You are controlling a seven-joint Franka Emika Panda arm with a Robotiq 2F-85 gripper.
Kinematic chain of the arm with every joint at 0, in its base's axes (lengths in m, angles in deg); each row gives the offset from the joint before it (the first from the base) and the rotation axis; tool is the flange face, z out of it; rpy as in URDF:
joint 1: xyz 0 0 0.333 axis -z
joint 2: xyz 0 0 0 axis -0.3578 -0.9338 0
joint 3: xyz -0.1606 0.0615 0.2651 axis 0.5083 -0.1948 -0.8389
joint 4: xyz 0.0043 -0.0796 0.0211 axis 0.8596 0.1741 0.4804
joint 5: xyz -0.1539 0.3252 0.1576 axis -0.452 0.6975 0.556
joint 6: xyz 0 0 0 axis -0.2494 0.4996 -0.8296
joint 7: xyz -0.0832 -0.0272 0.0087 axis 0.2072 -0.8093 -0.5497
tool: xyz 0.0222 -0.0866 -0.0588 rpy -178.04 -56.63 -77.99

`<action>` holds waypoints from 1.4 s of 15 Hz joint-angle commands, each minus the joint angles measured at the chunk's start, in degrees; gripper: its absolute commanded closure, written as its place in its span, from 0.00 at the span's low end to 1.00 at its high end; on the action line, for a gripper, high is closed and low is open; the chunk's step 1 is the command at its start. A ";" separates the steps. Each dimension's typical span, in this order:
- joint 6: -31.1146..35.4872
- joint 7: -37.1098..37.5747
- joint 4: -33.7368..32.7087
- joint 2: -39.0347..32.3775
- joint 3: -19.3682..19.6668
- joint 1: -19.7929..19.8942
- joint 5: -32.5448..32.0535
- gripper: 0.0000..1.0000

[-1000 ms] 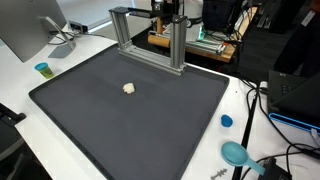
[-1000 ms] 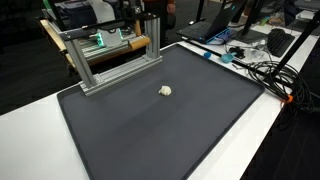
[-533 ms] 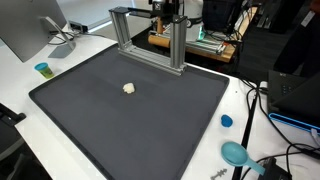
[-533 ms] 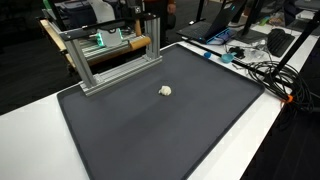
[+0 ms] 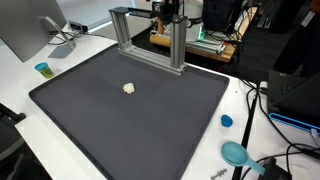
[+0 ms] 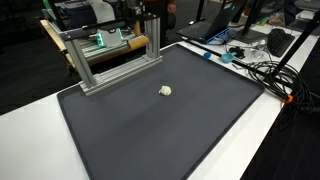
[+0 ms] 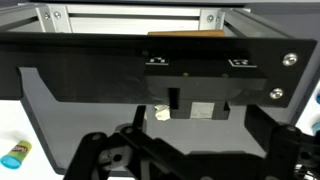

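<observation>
My claw (image 7: 190, 162) is hanging spread wide with nothing in it, sitting back behind the metal frame (image 5: 178, 45) at the far edge of the dark mat (image 5: 120, 125). The little whitish lump (image 5: 129, 88) is lying out on the mat, well apart from me. In the wrist view I'm seeing the lump (image 7: 160, 113) through the gap under the frame.

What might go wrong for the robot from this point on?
The silver metal frame stands between the gripper and the small cream lump, so an arm reaching across could strike it. The lump looks small and light; a clumsy touch might send it sliding across the dark grey mat.
</observation>
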 commanded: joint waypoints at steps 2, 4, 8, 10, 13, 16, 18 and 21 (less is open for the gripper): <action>-2.92 5.23 -0.09 0.84 -1.02 0.94 2.50 0.00; -1.65 3.84 -0.10 0.01 -0.94 0.93 1.39 0.00; -0.64 5.58 -0.10 -0.83 -2.49 1.93 -0.36 0.00; -0.48 6.29 -0.09 -1.32 -3.59 2.52 -1.33 0.00; 0.00 6.27 -0.07 -1.92 -3.93 2.26 -0.83 0.00; 0.38 4.87 -0.07 -2.61 -2.83 1.41 0.60 0.03; 0.32 4.25 -0.06 -2.74 -1.94 1.48 1.15 0.06; 0.10 1.62 -0.05 -2.65 -0.43 1.05 1.42 0.02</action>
